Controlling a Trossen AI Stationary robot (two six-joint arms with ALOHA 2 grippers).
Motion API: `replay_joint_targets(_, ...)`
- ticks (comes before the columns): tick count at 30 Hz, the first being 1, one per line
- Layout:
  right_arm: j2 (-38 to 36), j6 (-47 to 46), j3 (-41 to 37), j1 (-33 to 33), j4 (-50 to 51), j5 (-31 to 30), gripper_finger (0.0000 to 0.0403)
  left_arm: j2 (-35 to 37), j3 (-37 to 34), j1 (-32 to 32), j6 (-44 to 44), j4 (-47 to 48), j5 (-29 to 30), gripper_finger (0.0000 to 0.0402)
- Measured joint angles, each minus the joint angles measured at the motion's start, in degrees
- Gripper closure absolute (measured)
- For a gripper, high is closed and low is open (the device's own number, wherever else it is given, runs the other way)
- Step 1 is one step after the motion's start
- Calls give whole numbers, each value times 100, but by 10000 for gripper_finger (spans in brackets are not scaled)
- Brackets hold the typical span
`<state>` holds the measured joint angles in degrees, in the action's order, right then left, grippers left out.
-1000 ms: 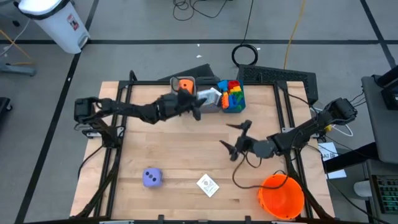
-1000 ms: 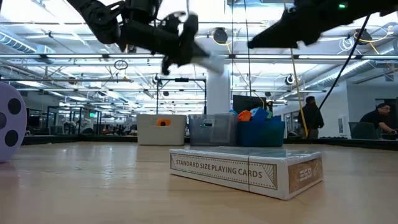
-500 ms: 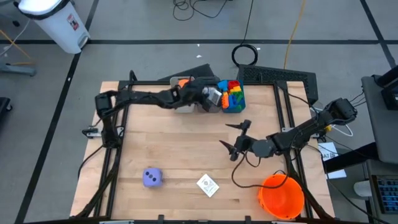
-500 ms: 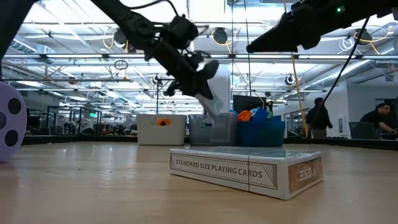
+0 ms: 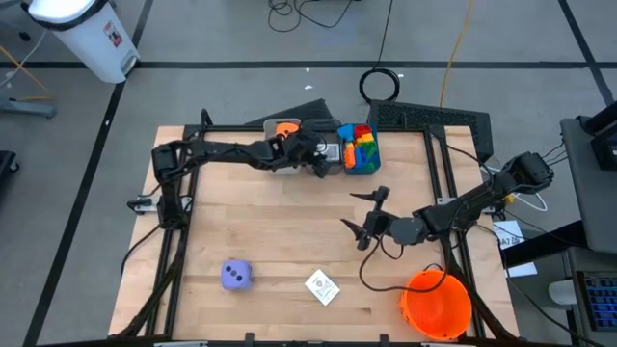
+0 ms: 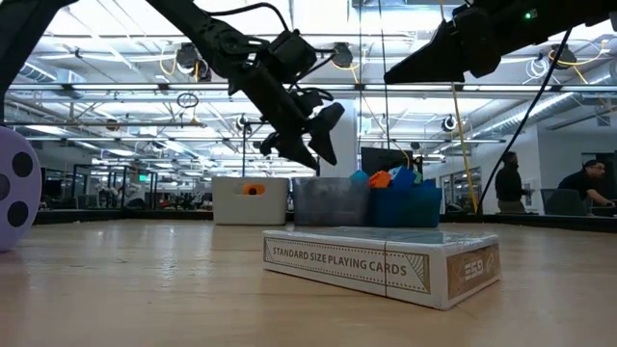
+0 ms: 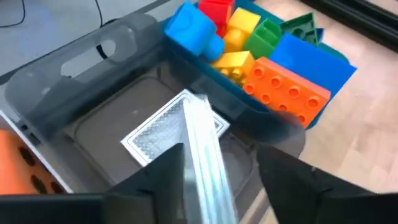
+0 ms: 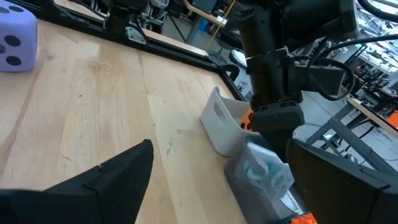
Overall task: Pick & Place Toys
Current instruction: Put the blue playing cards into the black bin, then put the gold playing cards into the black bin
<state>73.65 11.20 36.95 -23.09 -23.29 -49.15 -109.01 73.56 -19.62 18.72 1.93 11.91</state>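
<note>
Your left gripper (image 5: 323, 159) hangs over the middle grey bin (image 7: 93, 74) at the far edge of the table, because that bin takes the cards. Its fingers are parted, and a clear-wrapped card pack (image 7: 202, 149) stands on edge between them, tipping into the bin; from the wrist view I judge it released or nearly so, though whether a finger touches it is hard to tell. A flat card (image 7: 155, 134) already lies on the bin floor. Just right of it, the blue bin (image 5: 359, 164) holds the plastic blocks (image 7: 261, 68); the orange die (image 5: 286, 130) sits in the pale bin on the left.

Compared with a second ago, your left arm has swung right from beside the pale bin and dipped its gripper down over the grey one. Your right gripper (image 5: 364, 220) waits mid-table on the right, fingers spread wide and holding nothing, unmoved. Still to collect: the purple die (image 5: 236, 276) near left and the playing-card box (image 5: 322, 287) near centre.
</note>
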Motion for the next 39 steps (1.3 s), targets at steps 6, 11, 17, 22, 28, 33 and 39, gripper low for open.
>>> replay_joint_targets(6, 0, -3, 0, 0, 0, 0, 46, 125, -4, 1, -397, 146, 7, 120)
replay_joint_targets(11, 0, -4, 0, 0, 41, 0, 46, 514, 2, 58, -425, 186, -12, 90)
replay_joint_targets(17, -2, -12, 2, 17, 91, -2, 46, 1431, 5, 299, -267, 657, -320, 85)
replay_joint_targets(22, -1, -153, 2, 15, 89, -2, 46, 2004, -112, 950, -147, 1516, -396, 94)
replay_joint_targets(28, 0, -147, 1, 15, 84, -2, 46, 2133, -887, 2318, -264, 729, -216, 92)
replay_joint_targets(33, 0, -146, 2, 13, 78, 0, 46, 2060, -1497, 3197, -462, -9, -156, 89)
replay_joint_targets(39, 0, -253, 2, 13, 79, 0, 46, 2059, -2081, 3820, -514, -65, -341, 89)
